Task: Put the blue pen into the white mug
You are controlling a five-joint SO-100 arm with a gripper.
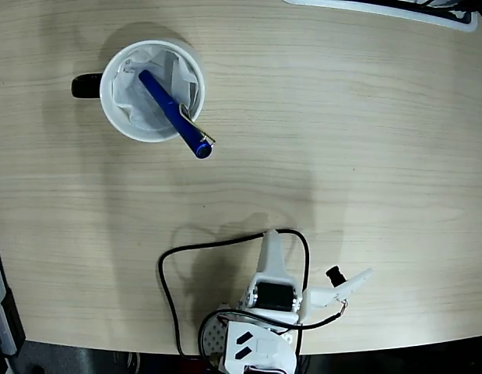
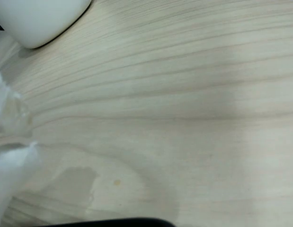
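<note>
Fixed view: blue pen sits in the white mug, upper left of the wooden table. Pen leans diagonally, lower tip down on the crumpled paper lining the inside, clip end sticking out over the rim at lower right. Mug's black handle points left.

Arm is at the bottom edge, well apart from the mug. Gripper empty, fingers spread wide: one points up, the other angles out to the right. Black cable loops on the table beside the arm base.

Wrist view: mostly bare wood grain, white mug wall in the top left corner, blurred white finger at the left edge
</note>
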